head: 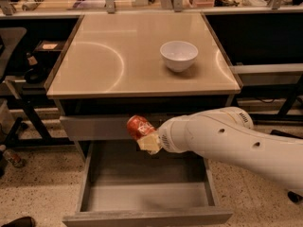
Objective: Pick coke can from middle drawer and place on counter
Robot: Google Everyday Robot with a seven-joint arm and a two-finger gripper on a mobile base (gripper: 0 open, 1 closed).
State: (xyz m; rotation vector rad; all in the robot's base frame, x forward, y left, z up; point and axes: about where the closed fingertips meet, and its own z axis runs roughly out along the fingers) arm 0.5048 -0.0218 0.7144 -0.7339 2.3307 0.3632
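Note:
The red coke can (pixel 138 126) is held in my gripper (pixel 146 137), lifted above the open middle drawer (pixel 147 193) and in front of the grey drawer front above it. The can tilts up to the left. My gripper is shut on it, its pale fingers (pixel 149 144) gripping the can's lower end. The white arm reaches in from the right. The drawer's grey inside is bare. The tan counter (pixel 118 60) lies above and behind the can.
A white bowl (pixel 178 55) stands on the right half of the counter. Dark shelving and table legs flank the cabinet on both sides. A cluttered bench runs along the back. Speckled floor lies in front.

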